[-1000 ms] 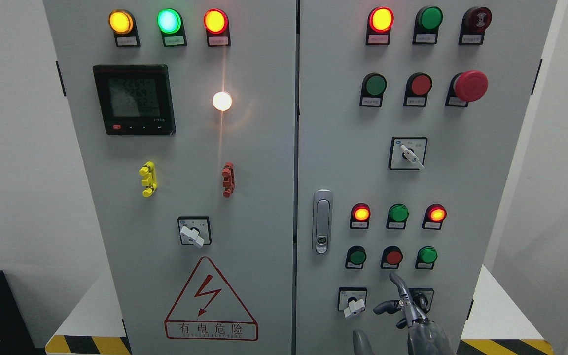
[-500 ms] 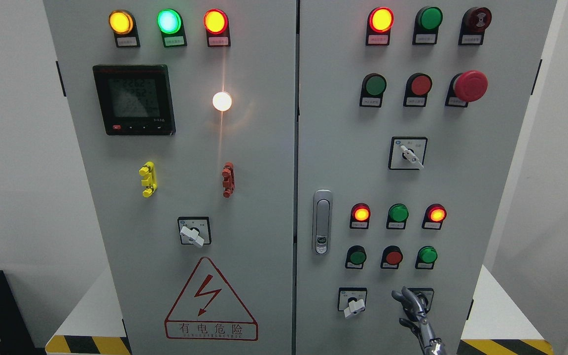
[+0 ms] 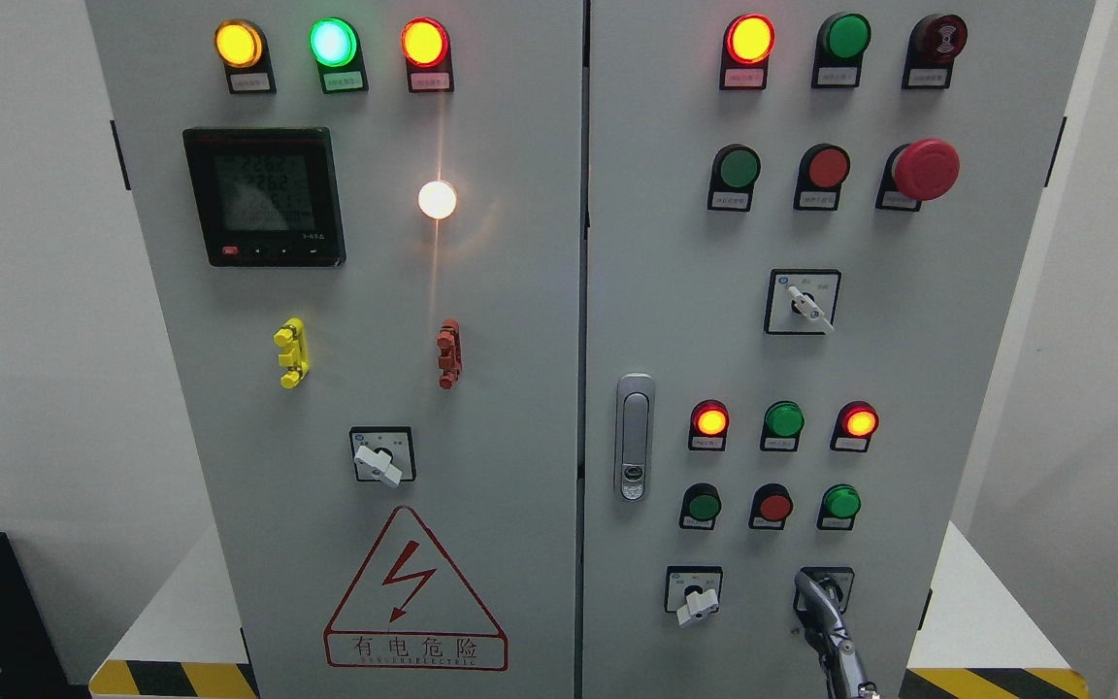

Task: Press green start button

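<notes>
Fingers (image 3: 816, 594) of the right hand (image 3: 829, 631) are seen low at the bottom edge, drawn together into a narrow point and holding nothing, laid over the lower right switch (image 3: 829, 582). Green buttons (image 3: 704, 506) (image 3: 841, 501) are set just above, clear of the hand; which is the start button cannot be told. Farther up, another green button (image 3: 739, 167) is mounted.

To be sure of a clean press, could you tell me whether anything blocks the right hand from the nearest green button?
Nothing visible does. The right hand is low on the right door, in front of a selector switch. The nearest green button sits just above, with only bare panel between them.
</notes>
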Motion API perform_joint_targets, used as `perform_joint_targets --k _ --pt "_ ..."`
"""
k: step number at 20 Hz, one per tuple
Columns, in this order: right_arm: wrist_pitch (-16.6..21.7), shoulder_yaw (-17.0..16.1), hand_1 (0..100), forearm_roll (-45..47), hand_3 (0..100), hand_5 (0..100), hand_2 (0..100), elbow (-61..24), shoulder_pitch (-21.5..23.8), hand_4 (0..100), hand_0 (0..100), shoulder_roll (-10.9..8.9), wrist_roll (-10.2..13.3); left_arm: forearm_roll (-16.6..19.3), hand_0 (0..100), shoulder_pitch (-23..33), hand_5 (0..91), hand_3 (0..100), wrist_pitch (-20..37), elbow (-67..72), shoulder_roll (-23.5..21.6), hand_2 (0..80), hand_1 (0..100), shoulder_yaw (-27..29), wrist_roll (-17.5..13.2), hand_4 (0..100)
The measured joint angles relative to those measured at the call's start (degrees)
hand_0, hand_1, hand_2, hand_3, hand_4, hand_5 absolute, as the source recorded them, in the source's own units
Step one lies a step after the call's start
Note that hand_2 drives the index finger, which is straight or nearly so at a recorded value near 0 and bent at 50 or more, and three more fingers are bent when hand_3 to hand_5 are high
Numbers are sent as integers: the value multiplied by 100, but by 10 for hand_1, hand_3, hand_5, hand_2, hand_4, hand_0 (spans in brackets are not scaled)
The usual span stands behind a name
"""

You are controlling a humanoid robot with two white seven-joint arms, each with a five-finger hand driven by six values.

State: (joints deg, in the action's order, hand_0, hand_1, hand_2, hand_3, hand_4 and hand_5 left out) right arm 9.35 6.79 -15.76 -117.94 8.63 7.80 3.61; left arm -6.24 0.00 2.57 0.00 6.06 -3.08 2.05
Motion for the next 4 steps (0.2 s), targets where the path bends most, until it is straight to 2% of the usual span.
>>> perform_joint_targets --k 4 --pt "-18 19 87 67 2 0 0 -48 17 0 0 -1 -1 0 120 0 0 0 0 0 0 0 556 0 0 0"
